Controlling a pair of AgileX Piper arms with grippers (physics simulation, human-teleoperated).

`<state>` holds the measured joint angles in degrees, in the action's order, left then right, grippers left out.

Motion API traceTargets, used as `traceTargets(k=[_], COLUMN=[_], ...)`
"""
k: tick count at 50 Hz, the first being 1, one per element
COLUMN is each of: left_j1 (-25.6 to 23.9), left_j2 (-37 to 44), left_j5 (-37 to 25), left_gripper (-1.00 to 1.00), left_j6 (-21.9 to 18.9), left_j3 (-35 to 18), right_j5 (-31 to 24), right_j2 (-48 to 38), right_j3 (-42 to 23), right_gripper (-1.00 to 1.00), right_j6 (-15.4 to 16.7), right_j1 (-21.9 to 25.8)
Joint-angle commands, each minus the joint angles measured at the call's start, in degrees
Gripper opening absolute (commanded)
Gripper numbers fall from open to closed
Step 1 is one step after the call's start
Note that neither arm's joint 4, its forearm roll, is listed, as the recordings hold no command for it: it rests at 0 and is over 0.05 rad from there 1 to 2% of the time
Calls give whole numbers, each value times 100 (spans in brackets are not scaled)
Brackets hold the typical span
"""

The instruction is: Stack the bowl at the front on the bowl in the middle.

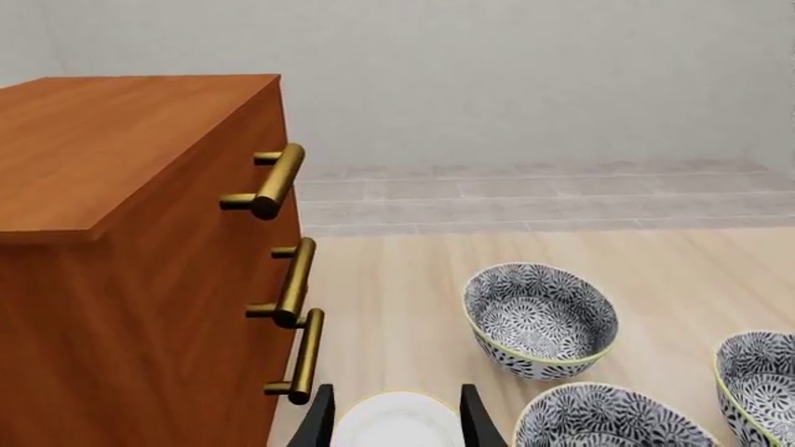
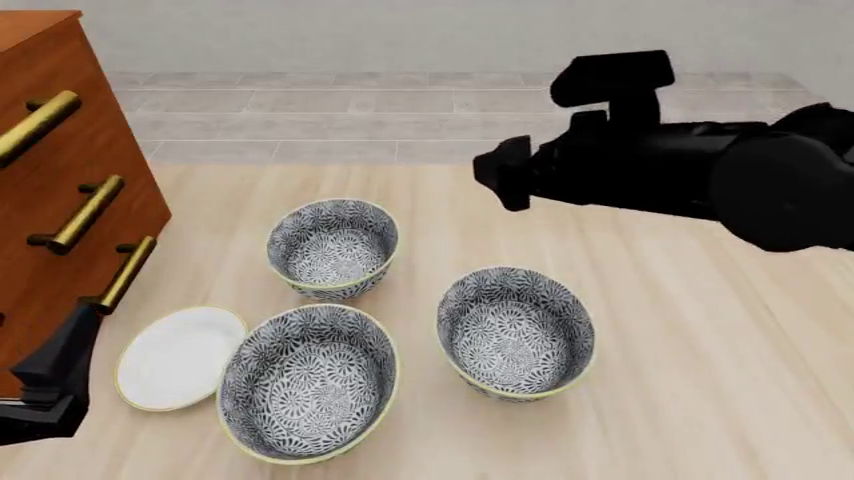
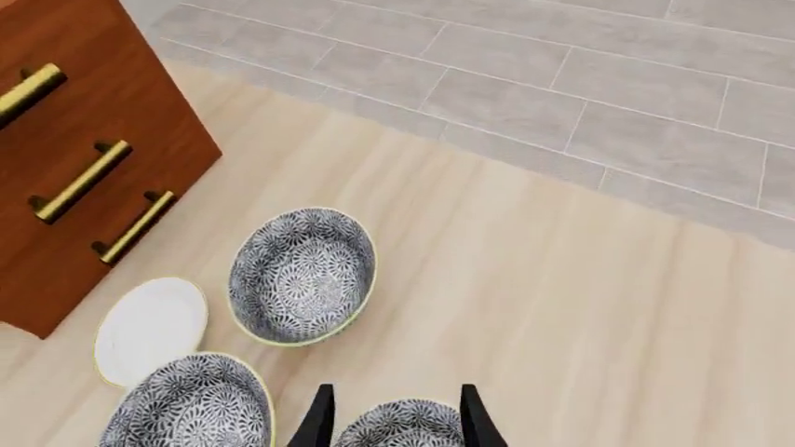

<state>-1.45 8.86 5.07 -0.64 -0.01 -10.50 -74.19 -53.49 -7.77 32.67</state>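
The deep round floral bowl with the pale yellow rim at the front is sitting nearest the camera, left of centre on the pale wooden table, just beside a flat white plate on its left. The matching floral bowl in the middle is standing close to its right and slightly farther, and a third floral bowl is resting farther back, near the brown wooden cabinet with brass handles.

The right gripper is hovering high above the middle bowl, its fingers spread apart and holding nothing. The left gripper is hanging low at the near left, fingers likewise apart and empty, with the plate showing between them.

The front bowl is looking rigid, glazed and probably breakable, so it is likely to be slippery and moderately heavy. The rim is offering the best hold: one finger inside, one outside the wall, on the near-left side, which lies closest to the left gripper. A firm pinch is needed to keep it from tilting.
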Motion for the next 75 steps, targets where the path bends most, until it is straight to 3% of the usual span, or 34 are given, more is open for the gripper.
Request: traceTargets(k=[1,5,6,17,23,35,40,51,60,75], left_j1=[-11,-14,-14,-15,-14,-20,-29,-41,-43,-49], left_j2=[36,73,71,108,147,268,197,112,117,113], left_j5=[25,54,52,68,106,178,116,46,59,58], left_gripper=[100,100,100,100,100,100,100,100,100,100], left_j6=[-13,-18,-22,-18,4,28,10,-27,-42,-52], left_j3=[0,0,0,-5,0,-5,-4,-4,-5,-4], right_j5=[-473,-634,-914,-1259,-1466,-1908,-2196,-2434,-2665,-2759], right_j2=[-644,-766,-1052,-1499,-1815,-2360,-2874,-3472,-4171,-4652], right_j3=[-671,-934,-1212,-1915,-2275,-3114,-3694,-4164,-4840,-5293], right_gripper=[100,100,100,100,100,100,100,100,100,100], right_j6=[-55,-220,-79,-270,-164,-325,-200,-213,-217,-377], right_j1=[215,340,282,537,484,374,277,522,307,378])
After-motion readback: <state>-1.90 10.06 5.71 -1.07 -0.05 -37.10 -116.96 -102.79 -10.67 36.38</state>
